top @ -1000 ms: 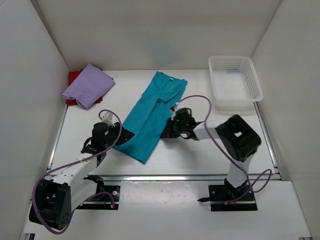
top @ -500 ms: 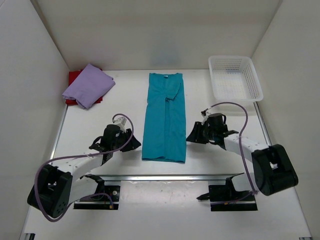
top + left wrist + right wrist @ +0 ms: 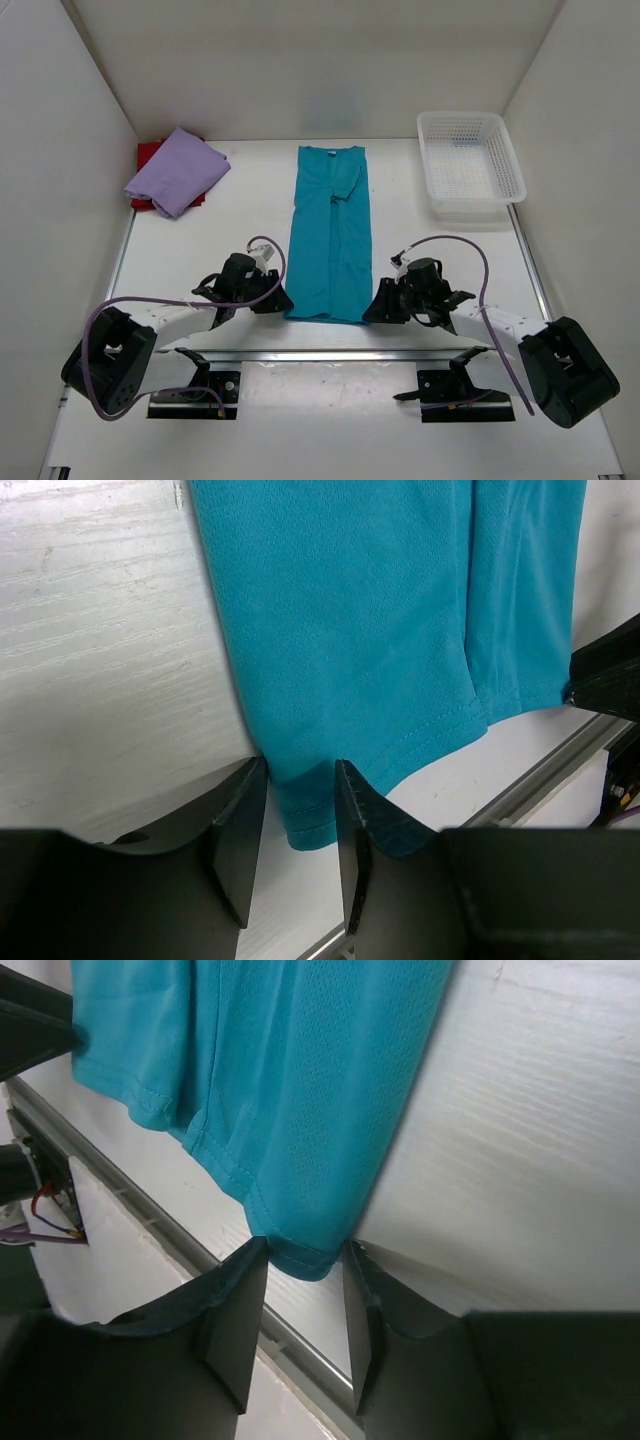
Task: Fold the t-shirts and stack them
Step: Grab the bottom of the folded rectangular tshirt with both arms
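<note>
The teal t-shirt [image 3: 330,235] lies folded into a long strip down the middle of the table, collar end far, hem near. My left gripper [image 3: 277,300] sits low at its near left corner. In the left wrist view the left gripper [image 3: 300,780] is open, with the hem corner of the teal shirt [image 3: 350,630] lying flat between the jaws. My right gripper [image 3: 376,309] is at the near right corner. The right gripper [image 3: 305,1250] is also open, straddling the other hem corner of the teal shirt [image 3: 290,1080]. The folded lavender t-shirt [image 3: 178,170] rests on the red t-shirt [image 3: 148,153] at the far left.
A white mesh basket [image 3: 470,165] stands at the far right. A metal rail [image 3: 330,355] runs along the table's near edge, just behind both grippers. White walls close in the table on three sides.
The teal shirt has gone from slanted to straight. My right gripper has opened and let it go. Both grippers have drawn back toward me to the near hem corners.
</note>
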